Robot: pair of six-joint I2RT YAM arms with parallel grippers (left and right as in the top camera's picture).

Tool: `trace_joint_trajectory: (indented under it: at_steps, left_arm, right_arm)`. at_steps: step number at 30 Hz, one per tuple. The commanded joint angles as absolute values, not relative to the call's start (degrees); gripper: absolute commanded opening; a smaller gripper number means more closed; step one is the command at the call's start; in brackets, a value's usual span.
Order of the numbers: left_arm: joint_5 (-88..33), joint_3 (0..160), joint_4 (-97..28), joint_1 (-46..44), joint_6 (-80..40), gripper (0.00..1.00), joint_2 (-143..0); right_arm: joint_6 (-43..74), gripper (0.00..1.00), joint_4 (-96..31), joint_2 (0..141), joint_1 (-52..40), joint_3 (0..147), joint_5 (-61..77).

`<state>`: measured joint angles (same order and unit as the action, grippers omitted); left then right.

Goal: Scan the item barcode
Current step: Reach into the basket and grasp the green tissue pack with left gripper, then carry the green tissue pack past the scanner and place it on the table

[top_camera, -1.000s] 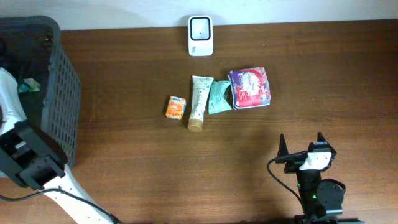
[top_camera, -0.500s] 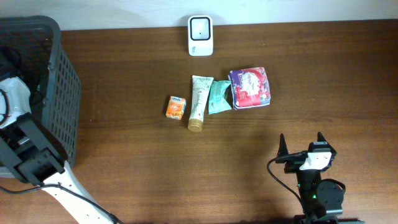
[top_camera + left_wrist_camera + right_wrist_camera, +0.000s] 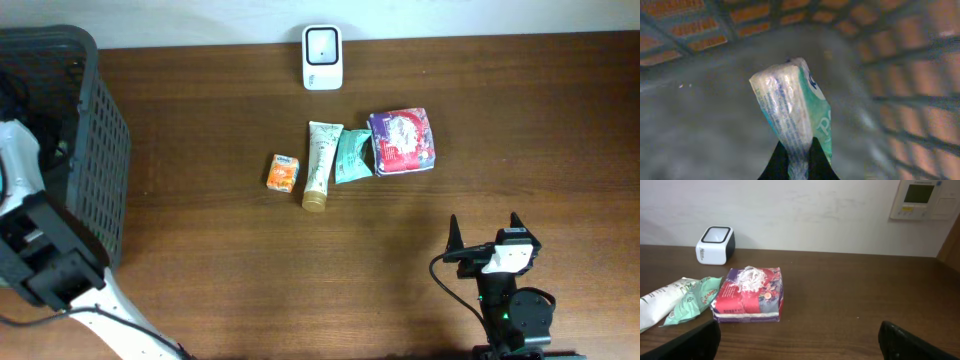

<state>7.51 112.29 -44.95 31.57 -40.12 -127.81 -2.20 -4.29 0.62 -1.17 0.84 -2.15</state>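
While L gripper (image 3: 799, 154) pinches packet (image 3: 790, 100), its long axis tilts up-left.

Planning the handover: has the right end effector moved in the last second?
No. In the overhead view the right end effector is in the same spot, below and right of the purple pack, and it is open.

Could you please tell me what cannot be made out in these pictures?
1. Barcode on the packet: left wrist view, print blurred, lower end covered by the left claw.
2. Contents of the basket: overhead view, hidden by the left arm and cut off by the left edge.
3. Most of the right claw: right wrist view, cut off by the bottom edge.
4. Text on the orange box: overhead view, too small.
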Motion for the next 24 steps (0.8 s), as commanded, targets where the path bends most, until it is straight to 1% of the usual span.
trace_joint_trajectory:
  at_steps: [1,4,7,11,13,16,20,24]
  left_arm:
    - [-0.23,112.44,-46.19,31.66,-39.4,0.0,-114.28]
    - [-5.1,112.44,-46.37,31.66,-39.42,0.0,-106.83]
    - [-5.67,112.44,-47.7,31.2,-39.42,0.0,-99.88]
    - [-12.12,112.44,-50.92,27.77,-36.97,0.0,-91.59]
    - [-15.0,112.44,-51.92,24.4,-33.08,0.0,-89.95]
    - [-15.66,112.42,-55.18,15.29,-25.71,0.0,-90.13]
    - [-15.25,111.53,-60.66,2.61,-14.76,0.0,-94.15]
    - [-15.25,107.53,-62.98,-5.15,-12.25,0.0,-99.53]
  right_arm:
    - [-2.59,0.99,-4.43,0.19,-1.48,0.32,-2.83]
    - [-2.59,0.99,-4.43,0.21,-1.48,0.32,-2.83]
    - [-2.59,0.99,-4.43,0.19,-1.48,0.32,-2.83]
    - [-2.59,0.99,-4.45,0.19,-1.48,0.32,-2.83]
    - [-2.59,0.99,-4.43,0.21,-1.48,0.32,-2.83]
    - [-2.59,0.99,-4.45,0.21,-1.48,0.32,-2.83]
    - [-2.59,0.99,-4.43,0.19,-1.48,0.32,-2.83]
    - [-2.59,0.99,-4.43,0.21,-1.48,0.32,-2.83]
